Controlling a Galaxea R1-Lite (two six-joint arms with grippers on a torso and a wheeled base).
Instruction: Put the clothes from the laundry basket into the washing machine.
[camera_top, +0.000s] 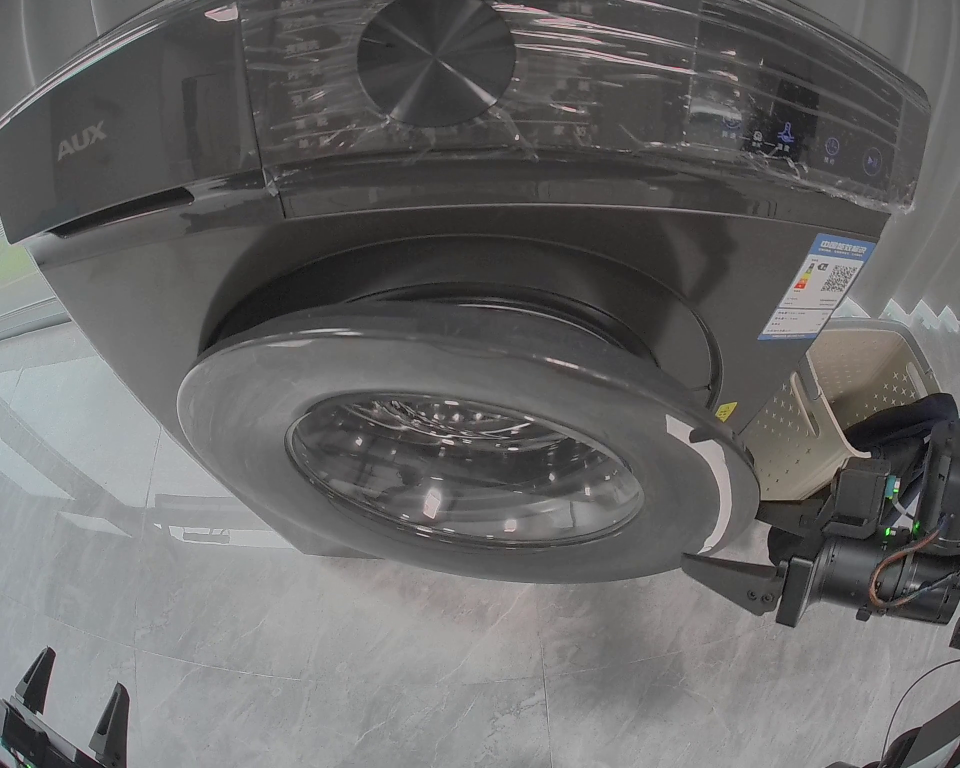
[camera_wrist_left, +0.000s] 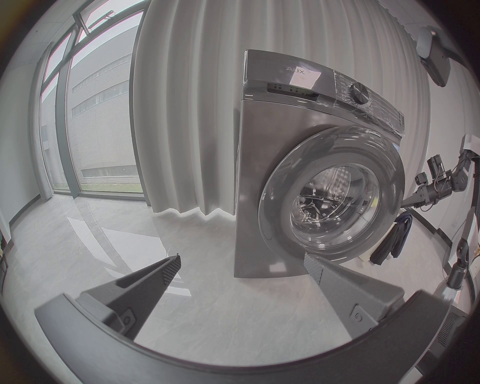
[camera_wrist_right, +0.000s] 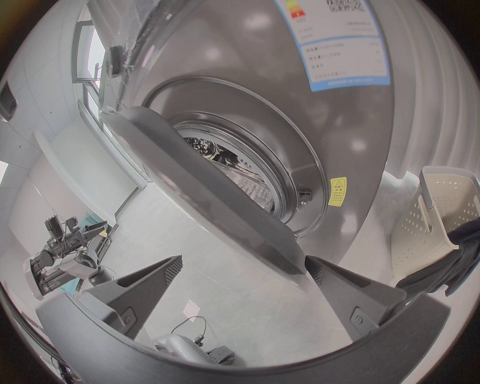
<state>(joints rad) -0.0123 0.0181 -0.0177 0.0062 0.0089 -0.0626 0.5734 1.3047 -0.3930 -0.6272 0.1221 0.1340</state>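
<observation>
The right arm (camera_top: 880, 580) comes in from the right edge and is held roughly level, its forearm pointing left. A copper-coloured cable loops at the wrist (camera_top: 895, 565). The right claw (camera_top: 722, 535) is spread wide, its fingers (camera_wrist_right: 145, 290) well apart and aimed left. The left claw (camera_top: 78, 682) sits low in the near left corner, tips pointing up and away. Its two fingers (camera_wrist_left: 142, 287) are likewise parted. The left arm (camera_wrist_right: 65, 252) is bent and held low on the far left.

Laundry basket (camera_top: 880, 370) partly hidden behind washing machine door (camera_top: 400, 350); left gripper (camera_top: 82, 670) cut by bottom edge.
</observation>
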